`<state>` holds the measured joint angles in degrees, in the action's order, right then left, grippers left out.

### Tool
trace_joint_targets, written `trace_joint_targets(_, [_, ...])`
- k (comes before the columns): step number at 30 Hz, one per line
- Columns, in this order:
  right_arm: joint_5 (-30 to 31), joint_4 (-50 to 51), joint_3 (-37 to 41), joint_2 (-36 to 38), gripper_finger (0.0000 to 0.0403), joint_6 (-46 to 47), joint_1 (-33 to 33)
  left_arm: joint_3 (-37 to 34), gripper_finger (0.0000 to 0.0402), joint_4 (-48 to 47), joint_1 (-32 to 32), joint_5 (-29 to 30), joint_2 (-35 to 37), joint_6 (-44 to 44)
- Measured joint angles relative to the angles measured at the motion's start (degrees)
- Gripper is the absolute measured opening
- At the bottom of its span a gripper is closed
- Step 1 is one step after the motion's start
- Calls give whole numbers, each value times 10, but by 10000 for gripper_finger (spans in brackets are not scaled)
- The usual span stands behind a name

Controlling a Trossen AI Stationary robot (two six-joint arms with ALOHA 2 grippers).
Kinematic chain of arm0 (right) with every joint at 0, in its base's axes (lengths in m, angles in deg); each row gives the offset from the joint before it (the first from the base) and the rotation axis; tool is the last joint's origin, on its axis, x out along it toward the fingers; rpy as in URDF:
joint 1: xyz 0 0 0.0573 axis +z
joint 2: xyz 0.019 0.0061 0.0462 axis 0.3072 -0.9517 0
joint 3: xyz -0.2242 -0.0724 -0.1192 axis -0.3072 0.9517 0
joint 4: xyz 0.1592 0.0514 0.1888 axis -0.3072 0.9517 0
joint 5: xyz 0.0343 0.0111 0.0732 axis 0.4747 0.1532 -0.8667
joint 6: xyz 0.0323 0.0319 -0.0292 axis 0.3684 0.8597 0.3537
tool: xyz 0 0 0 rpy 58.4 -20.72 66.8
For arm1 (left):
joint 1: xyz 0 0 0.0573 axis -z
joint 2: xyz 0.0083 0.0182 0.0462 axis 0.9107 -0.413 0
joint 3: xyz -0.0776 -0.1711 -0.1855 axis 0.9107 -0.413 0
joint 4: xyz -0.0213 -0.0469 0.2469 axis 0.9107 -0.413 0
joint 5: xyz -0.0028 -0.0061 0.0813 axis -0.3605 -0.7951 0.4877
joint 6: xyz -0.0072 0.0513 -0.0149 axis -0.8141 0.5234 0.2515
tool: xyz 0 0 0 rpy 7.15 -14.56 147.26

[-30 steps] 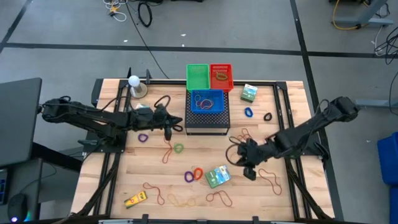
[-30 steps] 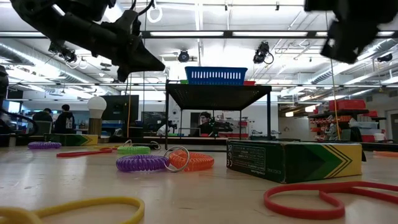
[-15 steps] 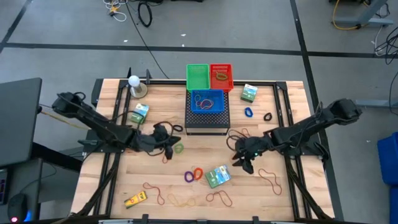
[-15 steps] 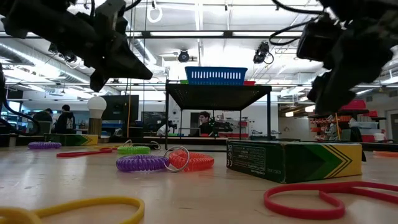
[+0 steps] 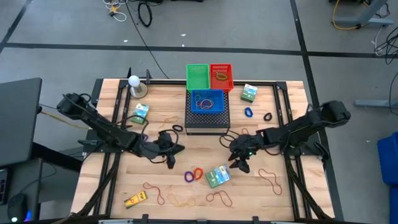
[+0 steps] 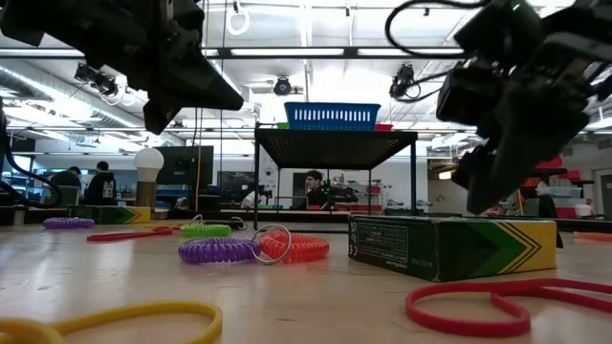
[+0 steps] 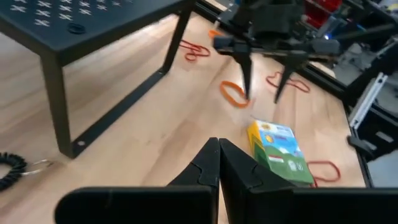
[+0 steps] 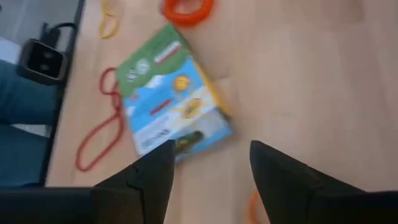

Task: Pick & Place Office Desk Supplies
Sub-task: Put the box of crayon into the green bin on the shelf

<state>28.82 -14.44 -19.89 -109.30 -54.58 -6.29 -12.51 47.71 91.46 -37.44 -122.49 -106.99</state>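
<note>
Nearest, along the lower edge of the high view, a small yellow item (image 5: 135,200) lies at lower left beside loose rubber bands (image 5: 180,200), which are strung along the front of the surface (image 5: 280,205); bare wood stays open in both lower corners.

Just above, near lower centre, a green printed box (image 5: 217,177) lies tilted, with a purple ring (image 5: 189,177) and an orange ring (image 5: 198,172) touching each other just to its left. The right claw (image 5: 239,163) hangs above the box's upper right corner, fingers spread wide and holding nothing; in the right wrist view the box (image 8: 173,116) shows between and beyond the two fingers (image 8: 273,174). A red-brown band (image 5: 270,177) lies right of it, near the right rail.

Left of centre, the left claw (image 5: 172,158) is clenched with nothing in it, over a green ring in the high view.

Farther up, the black mesh box (image 5: 208,118) stands at centre with a blue basket (image 5: 207,101) on top, and green (image 5: 198,76) and red (image 5: 221,76) baskets behind it at the far edge. Another green box (image 5: 140,113) sits at left and a third (image 5: 249,93) at upper right, near a blue ring (image 5: 249,113) and a black ring (image 5: 268,116).
</note>
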Motion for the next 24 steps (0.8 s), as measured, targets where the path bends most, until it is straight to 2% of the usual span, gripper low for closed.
trace_joint_targets(13, [-102,-13,-72,-128,210,-58,-21,15,5,-7,8,-34,0,25])
trace_joint_targets(17, [-125,-17,-76,-136,179,-43,-22,15,5,-6,8,-44,0,26])
trace_joint_targets(24, [-173,-20,-76,-136,94,6,-20,15,5,-6,8,-49,0,40])
